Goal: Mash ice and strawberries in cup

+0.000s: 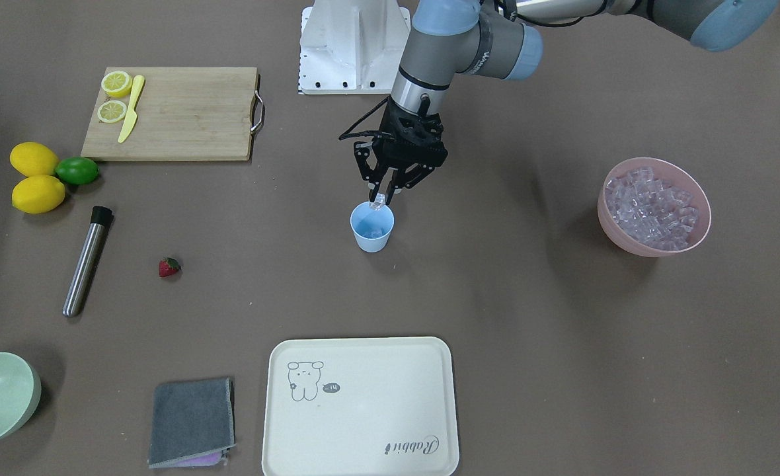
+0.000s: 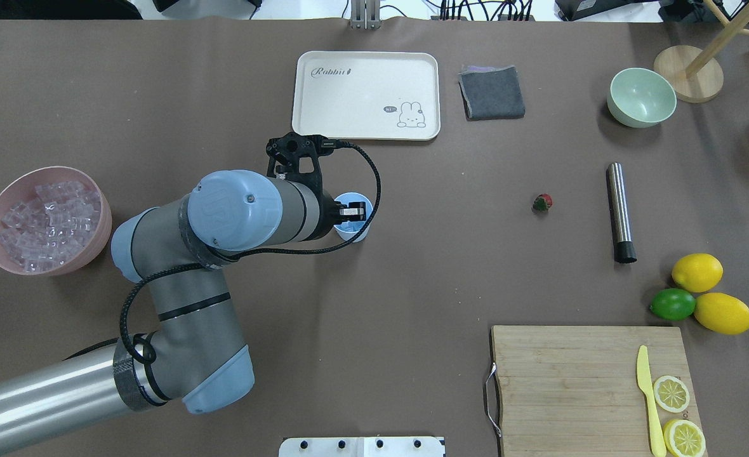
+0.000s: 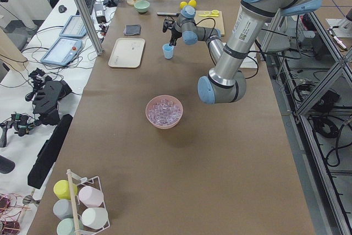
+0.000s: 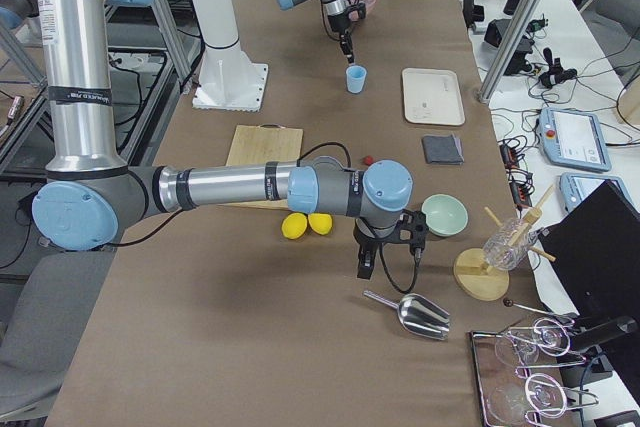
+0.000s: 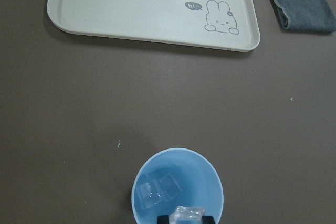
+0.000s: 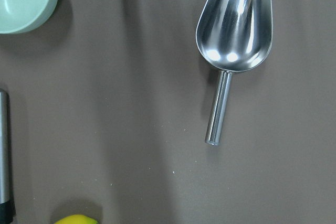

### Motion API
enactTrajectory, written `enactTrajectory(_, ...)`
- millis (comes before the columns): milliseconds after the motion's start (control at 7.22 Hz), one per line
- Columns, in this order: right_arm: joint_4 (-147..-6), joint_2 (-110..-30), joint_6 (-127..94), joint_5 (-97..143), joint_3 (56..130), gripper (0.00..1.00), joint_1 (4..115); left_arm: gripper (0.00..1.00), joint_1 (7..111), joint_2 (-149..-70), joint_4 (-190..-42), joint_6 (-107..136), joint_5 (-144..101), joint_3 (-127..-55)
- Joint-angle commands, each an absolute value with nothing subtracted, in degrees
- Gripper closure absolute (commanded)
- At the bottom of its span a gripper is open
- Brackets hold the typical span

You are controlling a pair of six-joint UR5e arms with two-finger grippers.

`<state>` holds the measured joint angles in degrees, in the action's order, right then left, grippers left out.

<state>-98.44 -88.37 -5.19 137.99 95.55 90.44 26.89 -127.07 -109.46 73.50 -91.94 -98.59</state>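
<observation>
Your left tool [image 1: 381, 197] is clamped on a single ice cube [image 1: 378, 201] and hangs just above the cup [image 1: 371, 233]. The cup stands upright near the middle of the worktop [image 1: 529, 317], between the robot's base and the cream tray [image 1: 377, 410]. From the wrist view, the held cube sits over the cup's robot-side rim rather than over its middle (two loose cubes [image 5: 157, 190] lie on the bottom). So ease the tool a touch toward the tray side before you let go, or the cube may clip the rim and skid off across the worktop. Come down only a little, enough to shorten the drop. Keep the fingers clear of the wall, because a light plastic tumbler like this will likely tip or slide at a nudge. Open gently and only as wide as the cube needs, since wet ice tends to cling to one pad and then fall late. Afterwards lift straight up before swinging back to the pink bowl [image 1: 654, 246], which is well apart on your left side and heaped with ice. The strawberry [image 1: 169, 266] lies on the worktop, well apart from the cup on the right-arm side, near the steel muddler [image 1: 87, 260]. Your right tool [image 4: 388, 252] shows only in the side view, near a metal scoop [image 6: 234, 24], and it is wide open.
</observation>
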Motion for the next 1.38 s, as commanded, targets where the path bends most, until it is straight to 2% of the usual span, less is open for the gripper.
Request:
enactTrajectory(0, -98.4, -88.2, -5.2, 138.0, 95.5, 0.00, 90.4, 0.48, 26.9, -128.0, -111.3, 75.3, -89.8, -96.2)
enactTrajectory(138, -98.4, -88.2, -5.2, 138.0, 95.5, 0.00, 90.4, 0.03, 26.8, -128.5, -114.4, 79.8, -89.6, -93.5)
enactTrajectory(415, -98.5, -87.8, -5.3, 138.0, 95.4, 0.00, 90.4, 0.02, 27.1, -128.6, -116.2, 79.5, -88.7, -93.5)
enactTrajectory(692, -99.1, -85.5, -5.4, 138.8, 97.5, 0.00, 90.4, 0.02, 32.5, -126.5, -114.9, 75.7, -89.7, -96.7)
enactTrajectory(831, -97.4, -85.0, -5.2, 138.5, 99.1, 0.00, 90.4, 0.02, 38.1, -124.0, -114.8, 67.0, -95.7, -99.8)
enactTrajectory(1107, -93.7, -82.3, -5.4, 135.4, 99.8, 0.00, 86.2, 0.02, 51.4, -114.0, -114.5, 49.1, -105.0, -105.5)
enactTrajectory(1246, -93.6, -81.6, -5.7, 136.0, 100.7, 0.00, 84.9, 0.02, 59.2, -110.5, -114.4, 44.3, -111.1, -105.8)
